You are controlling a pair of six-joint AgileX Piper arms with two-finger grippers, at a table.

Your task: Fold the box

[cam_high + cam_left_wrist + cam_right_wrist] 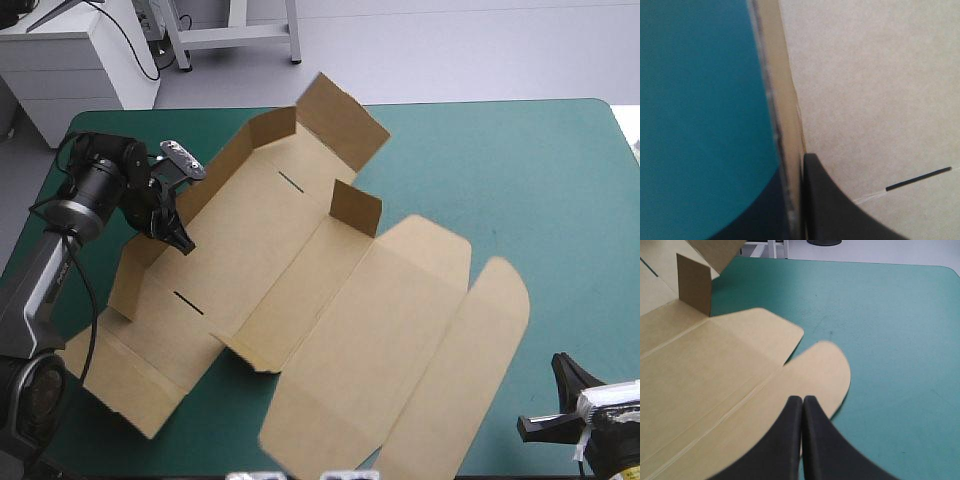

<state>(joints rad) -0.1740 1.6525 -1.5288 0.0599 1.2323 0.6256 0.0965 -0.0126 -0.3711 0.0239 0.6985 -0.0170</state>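
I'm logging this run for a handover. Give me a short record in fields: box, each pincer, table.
box: brown box, mostly flat, lid panel spread toward the near edge
raised parts: left wall, far-left flaps, small flap upright at mid-sheet
left pincer: shut on the box's left wall, board edge between its fingers
right pincer: shut, holding nothing, by the near right corner, off the box
rounded flap: flat, the part nearest the right pincer
table: teal-green cover

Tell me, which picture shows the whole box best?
The high view: nearly the whole box shows, some walls raised. The left wrist view shows only one wall up close; the right wrist view mostly the flat lid.
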